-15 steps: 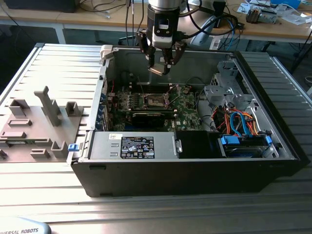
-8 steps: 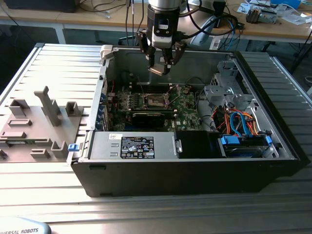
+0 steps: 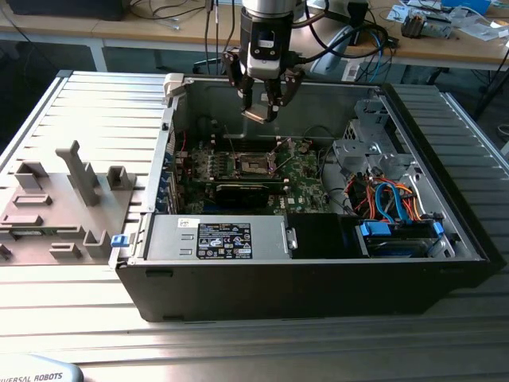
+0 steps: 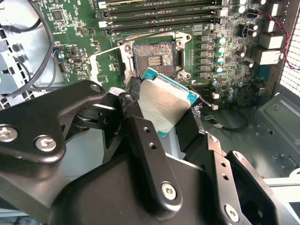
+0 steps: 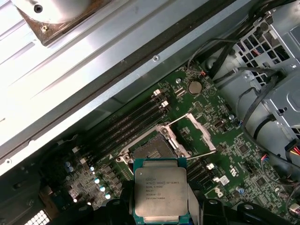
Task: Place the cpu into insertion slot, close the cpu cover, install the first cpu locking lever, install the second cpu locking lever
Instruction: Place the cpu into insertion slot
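1. Fingers (image 4: 143, 136) clamped on the cpu (image 4: 165, 105) by two opposite edges. Chip held in the air inside the open computer case (image 3: 318, 278), near the insertion slot (image 4: 152, 58), not in it.
2. Handling, as judged: light, thin, stiff, with a smooth metal top and a fragile underside. Grip by the edges only.
3. Case lies on a ribbed metal surface (image 3: 238, 342); cluttered benches (image 3: 159, 28) behind.

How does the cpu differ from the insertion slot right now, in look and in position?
The cpu has a dull silver top; the insertion slot is a dark recess. The cpu is held by the gripper above the green board; the insertion slot sits fixed on that board, empty. Both are square and close in size.
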You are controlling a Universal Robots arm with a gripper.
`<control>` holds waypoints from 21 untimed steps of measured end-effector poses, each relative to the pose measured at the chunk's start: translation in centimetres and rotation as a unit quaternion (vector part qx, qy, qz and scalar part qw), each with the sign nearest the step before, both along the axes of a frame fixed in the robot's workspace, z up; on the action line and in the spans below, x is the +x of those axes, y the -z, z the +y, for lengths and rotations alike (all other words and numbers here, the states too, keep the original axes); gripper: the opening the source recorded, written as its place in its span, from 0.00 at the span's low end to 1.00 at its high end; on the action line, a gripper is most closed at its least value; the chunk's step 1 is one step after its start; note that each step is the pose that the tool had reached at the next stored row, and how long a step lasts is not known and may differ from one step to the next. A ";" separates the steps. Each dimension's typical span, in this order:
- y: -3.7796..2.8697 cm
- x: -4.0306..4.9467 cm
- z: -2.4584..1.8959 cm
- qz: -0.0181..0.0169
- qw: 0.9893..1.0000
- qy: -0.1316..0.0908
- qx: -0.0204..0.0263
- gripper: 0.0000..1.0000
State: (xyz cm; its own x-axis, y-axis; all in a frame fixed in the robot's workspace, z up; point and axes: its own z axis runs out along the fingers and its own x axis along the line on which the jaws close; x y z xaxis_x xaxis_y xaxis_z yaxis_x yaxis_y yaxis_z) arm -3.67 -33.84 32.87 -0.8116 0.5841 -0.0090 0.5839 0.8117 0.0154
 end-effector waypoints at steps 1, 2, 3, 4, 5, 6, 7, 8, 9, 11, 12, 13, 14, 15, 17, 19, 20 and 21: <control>0.00 0.00 0.00 0.000 1.000 0.000 0.000 0.54; 0.00 0.00 0.00 0.000 1.000 0.001 0.000 0.54; 0.00 0.00 0.00 0.000 1.000 0.001 0.000 0.54; 0.01 0.00 0.00 0.000 1.000 0.002 0.000 0.54; 0.01 0.00 0.00 0.000 1.000 0.003 0.000 0.54; 0.01 0.00 0.00 0.000 1.000 0.003 0.000 0.54; 0.01 0.00 0.00 0.000 1.000 0.004 0.000 0.54; 0.01 0.00 0.00 0.000 1.000 0.005 0.000 0.54; 0.01 0.00 0.00 0.000 1.000 0.005 0.000 0.54; 0.02 0.00 0.00 0.000 1.000 0.006 0.000 0.54; 0.02 0.00 0.00 0.000 1.000 0.007 0.000 0.54; 0.02 0.00 0.00 0.000 1.000 0.007 0.000 0.54; 0.02 0.00 0.00 0.000 1.000 0.008 0.000 0.54; 0.02 0.00 0.00 0.000 1.000 0.008 0.000 0.54; 0.03 0.00 0.00 0.000 1.000 0.009 0.000 0.54; 0.03 0.00 0.00 0.000 1.000 0.010 0.000 0.54; 0.03 0.00 0.00 0.000 1.000 0.010 0.000 0.54; 0.03 0.00 0.00 0.000 1.000 0.011 0.000 0.54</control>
